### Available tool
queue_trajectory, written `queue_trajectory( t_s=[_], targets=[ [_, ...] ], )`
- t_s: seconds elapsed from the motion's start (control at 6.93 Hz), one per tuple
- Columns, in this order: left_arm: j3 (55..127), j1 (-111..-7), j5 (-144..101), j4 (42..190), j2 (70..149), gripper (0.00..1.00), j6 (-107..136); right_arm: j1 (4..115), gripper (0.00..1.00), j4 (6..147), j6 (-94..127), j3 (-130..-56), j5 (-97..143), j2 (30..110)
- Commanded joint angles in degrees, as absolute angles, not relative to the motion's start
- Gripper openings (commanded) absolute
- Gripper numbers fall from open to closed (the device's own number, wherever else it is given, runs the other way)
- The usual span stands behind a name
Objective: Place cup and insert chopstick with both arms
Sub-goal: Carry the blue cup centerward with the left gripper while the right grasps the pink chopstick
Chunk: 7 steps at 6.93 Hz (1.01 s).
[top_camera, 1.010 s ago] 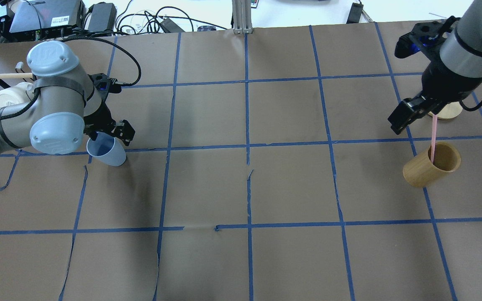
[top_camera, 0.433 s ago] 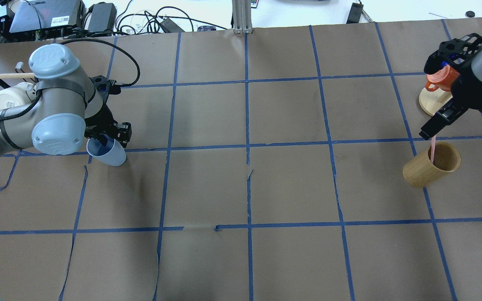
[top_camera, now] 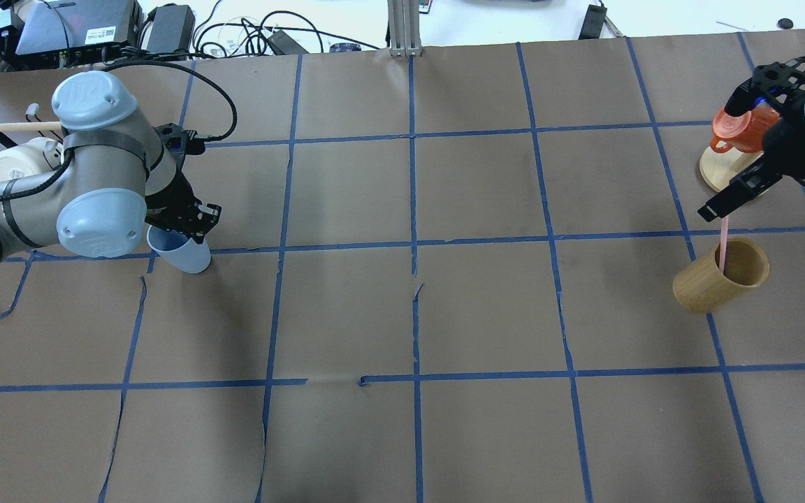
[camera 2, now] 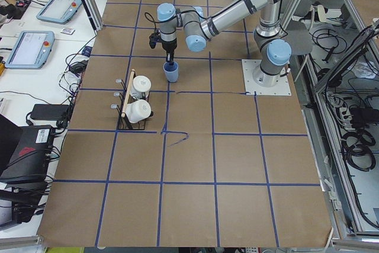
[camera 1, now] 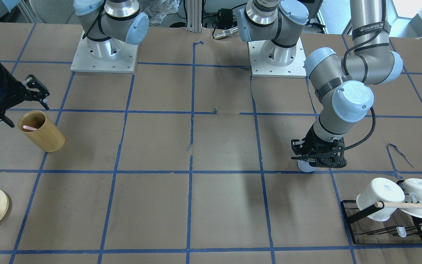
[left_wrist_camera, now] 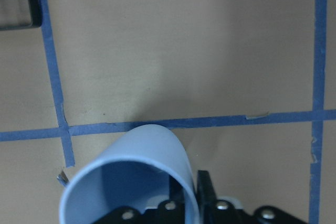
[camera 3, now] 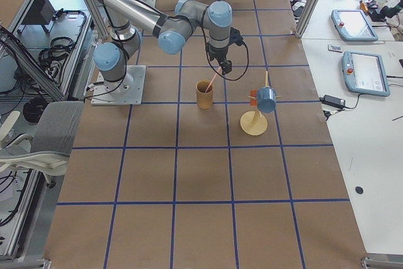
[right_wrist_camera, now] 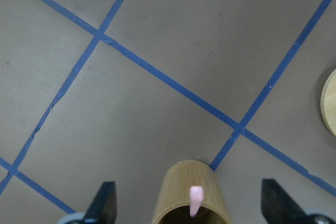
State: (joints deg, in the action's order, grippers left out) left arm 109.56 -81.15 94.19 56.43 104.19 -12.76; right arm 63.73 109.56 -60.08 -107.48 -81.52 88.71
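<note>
pale blue plastic cup [top_camera: 189, 260], pinched by its wall under the left gripper [top_camera: 191, 227], may pivot loose when lifted.

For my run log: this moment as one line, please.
left gripper: shut on blue cup | right gripper: open above bamboo holder | pink chopstick: in holder
</note>
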Motion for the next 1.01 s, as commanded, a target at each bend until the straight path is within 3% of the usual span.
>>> queue_trajectory(
  t_s=[0.0,0.14,0.29,0.58,0.87],
  targets=[
    [105.24,-91.59,94.57,56.86,104.41,0.0,4.87,63.37,0.75,111.09,-60.29,-107.49,-81.38,87.63],
    [100.51,-98.98,94.14,57.39,106.94,0.0,20.67,63.37,0.6,110.92,-60.12,-107.49,-81.47,87.54],
    [96.46,-102.01,91.09,57.57,110.27,0.0,28.57,63.37,0.52,110.74,-60.12,-107.49,-81.82,87.54],
    [88.72,-107.64,84.67,57.57,117.12,0.0,42.2,63.37,0.51,110.39,-59.68,-107.49,-82.18,87.45],
    [82.9,-109.24,84.38,57.57,121.19,0.0,46.3,63.37,0.39,109.52,-59.41,-107.49,-82.27,87.54]
  ],
)
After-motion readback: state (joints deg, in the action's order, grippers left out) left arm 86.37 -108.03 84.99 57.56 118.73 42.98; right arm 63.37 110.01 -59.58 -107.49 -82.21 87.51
